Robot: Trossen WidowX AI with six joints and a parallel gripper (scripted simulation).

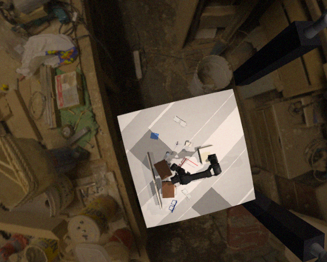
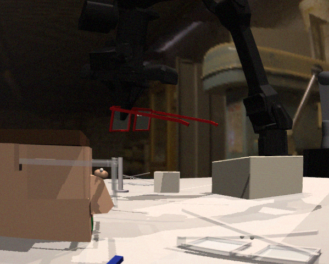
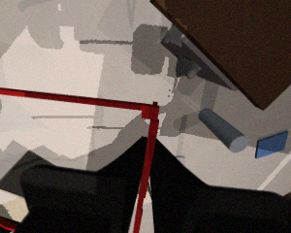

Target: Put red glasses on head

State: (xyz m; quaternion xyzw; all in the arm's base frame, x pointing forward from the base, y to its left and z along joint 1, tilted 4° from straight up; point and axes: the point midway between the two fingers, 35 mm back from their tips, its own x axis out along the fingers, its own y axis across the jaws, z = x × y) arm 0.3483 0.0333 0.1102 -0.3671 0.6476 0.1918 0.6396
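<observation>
The red glasses [image 2: 129,119], a thin square-rimmed frame with greyish lenses and both temples unfolded, hang in the air roughly level, lenses toward the brown blocky display head [image 2: 39,184], above and just beyond its top, while the blue tag [image 1: 154,136] lies flat on the table well apart.

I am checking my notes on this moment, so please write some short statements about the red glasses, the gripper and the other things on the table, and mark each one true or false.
1. The gripper is shut on the red glasses. True.
2. The red glasses rest on the table. False: they hang in the air, above it.
3. A clear pair of glasses lies flat on the table in the exterior view. True.
4. The red glasses are folded shut. False: both temples stick out behind the lenses.
5. A blue tag lies on the table. True.
</observation>
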